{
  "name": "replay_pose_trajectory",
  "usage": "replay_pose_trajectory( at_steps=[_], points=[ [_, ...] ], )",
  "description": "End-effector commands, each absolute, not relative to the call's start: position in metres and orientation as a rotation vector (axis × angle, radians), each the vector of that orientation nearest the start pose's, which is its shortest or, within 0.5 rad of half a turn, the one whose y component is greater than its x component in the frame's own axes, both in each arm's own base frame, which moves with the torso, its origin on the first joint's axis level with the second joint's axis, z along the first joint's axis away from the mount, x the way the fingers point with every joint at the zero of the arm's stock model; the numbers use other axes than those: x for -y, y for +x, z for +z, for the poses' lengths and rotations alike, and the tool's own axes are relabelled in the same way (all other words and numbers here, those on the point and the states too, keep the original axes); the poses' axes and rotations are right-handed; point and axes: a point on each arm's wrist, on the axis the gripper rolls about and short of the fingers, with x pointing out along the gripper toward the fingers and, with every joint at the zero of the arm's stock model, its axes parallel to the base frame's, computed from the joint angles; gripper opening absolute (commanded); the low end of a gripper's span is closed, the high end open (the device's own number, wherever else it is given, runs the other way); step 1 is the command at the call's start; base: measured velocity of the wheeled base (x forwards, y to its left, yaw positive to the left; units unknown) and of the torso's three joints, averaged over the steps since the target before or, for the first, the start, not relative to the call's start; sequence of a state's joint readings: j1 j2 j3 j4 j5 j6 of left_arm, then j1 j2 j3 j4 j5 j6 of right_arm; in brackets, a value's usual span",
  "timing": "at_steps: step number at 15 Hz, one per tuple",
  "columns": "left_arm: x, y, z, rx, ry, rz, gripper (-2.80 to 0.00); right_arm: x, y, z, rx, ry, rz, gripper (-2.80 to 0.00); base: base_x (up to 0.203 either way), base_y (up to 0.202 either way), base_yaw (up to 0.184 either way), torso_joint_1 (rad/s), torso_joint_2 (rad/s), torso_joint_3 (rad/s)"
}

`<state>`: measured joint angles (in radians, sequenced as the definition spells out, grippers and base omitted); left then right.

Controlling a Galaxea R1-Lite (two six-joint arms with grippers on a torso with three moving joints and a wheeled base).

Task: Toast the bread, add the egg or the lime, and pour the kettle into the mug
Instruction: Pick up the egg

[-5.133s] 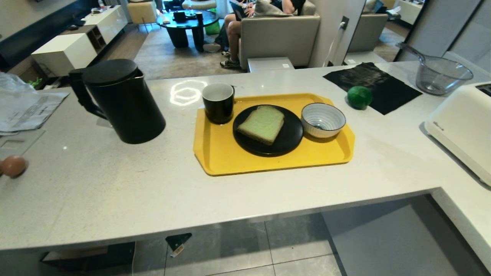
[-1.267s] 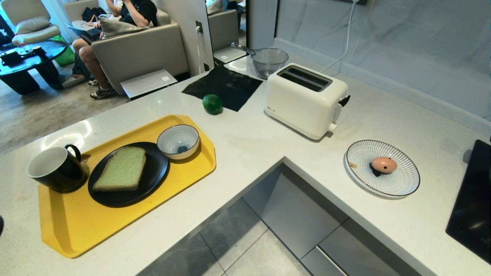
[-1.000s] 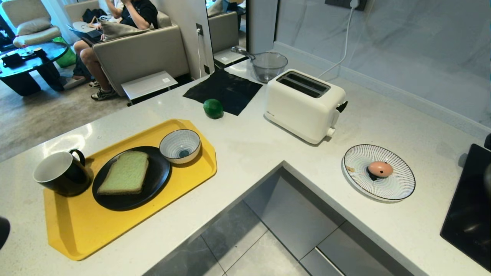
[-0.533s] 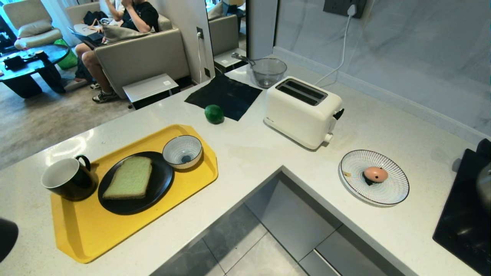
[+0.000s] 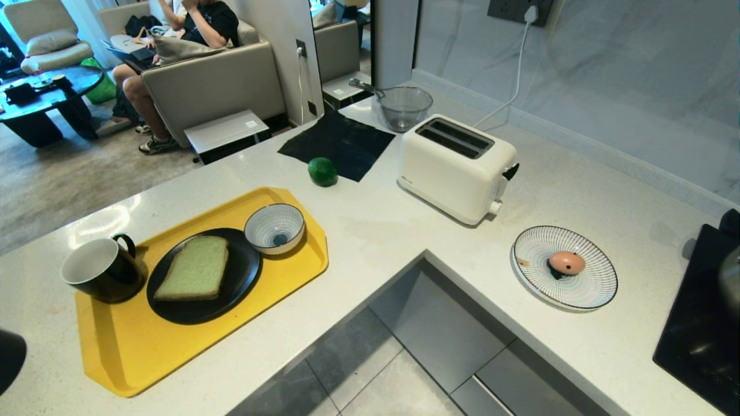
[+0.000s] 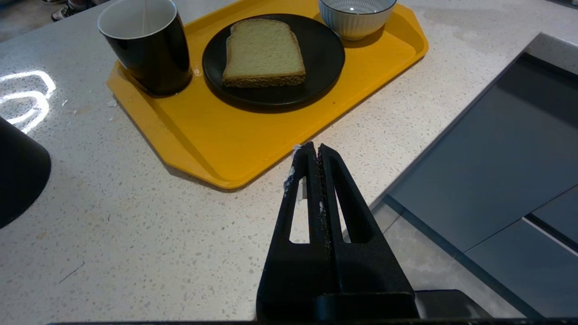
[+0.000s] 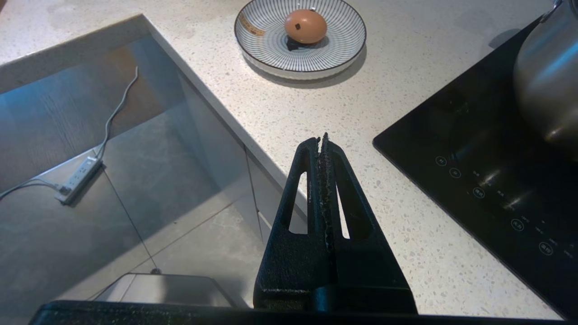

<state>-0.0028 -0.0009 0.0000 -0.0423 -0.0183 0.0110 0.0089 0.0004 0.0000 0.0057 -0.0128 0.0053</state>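
The pale green bread [image 5: 193,267] lies on a black plate [image 5: 243,271] on the yellow tray [image 5: 144,352], with the black mug [image 5: 101,277] on the tray's left end. The dark green lime [image 5: 322,171] rests by a black mat. The pinkish egg [image 5: 566,263] sits on a striped plate [image 5: 595,283] at the right. Only an edge of the black kettle [image 5: 8,358] shows at the far left. My left gripper [image 6: 318,146] hangs shut and empty over the counter edge in front of the tray [image 6: 216,135]. My right gripper [image 7: 321,139] is shut and empty, short of the egg [image 7: 305,26].
A white toaster [image 5: 457,167] stands between lime and egg plate. A striped bowl [image 5: 274,228] is on the tray. A glass bowl [image 5: 404,107] sits behind the black mat [image 5: 338,141]. A black hob [image 5: 705,335] with a steel pot [image 7: 551,76] lies far right. A person sits on the sofa beyond.
The camera has swung from the kettle and tray to the counter's corner, then tipped up a little. No object has moved and both grippers stay shut.
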Motion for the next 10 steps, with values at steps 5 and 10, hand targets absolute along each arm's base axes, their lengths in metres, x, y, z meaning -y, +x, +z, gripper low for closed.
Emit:
replay_pose_trajectory(
  at_steps=[5,10],
  points=[
    [0.0003,-0.0217,0.0753,0.029,0.014,-0.021,-2.80,0.0005,-0.0227,0.0744,-0.008,0.008,-0.005,-2.80,0.000,0.000,0.000,0.000,0.00,0.000],
    [-0.0001,-0.0217,0.0755,0.031,-0.015,0.000,-2.80,0.0005,-0.0227,0.0744,-0.008,0.006,-0.003,-2.80,0.000,0.000,0.000,0.000,0.00,0.000]
  ],
)
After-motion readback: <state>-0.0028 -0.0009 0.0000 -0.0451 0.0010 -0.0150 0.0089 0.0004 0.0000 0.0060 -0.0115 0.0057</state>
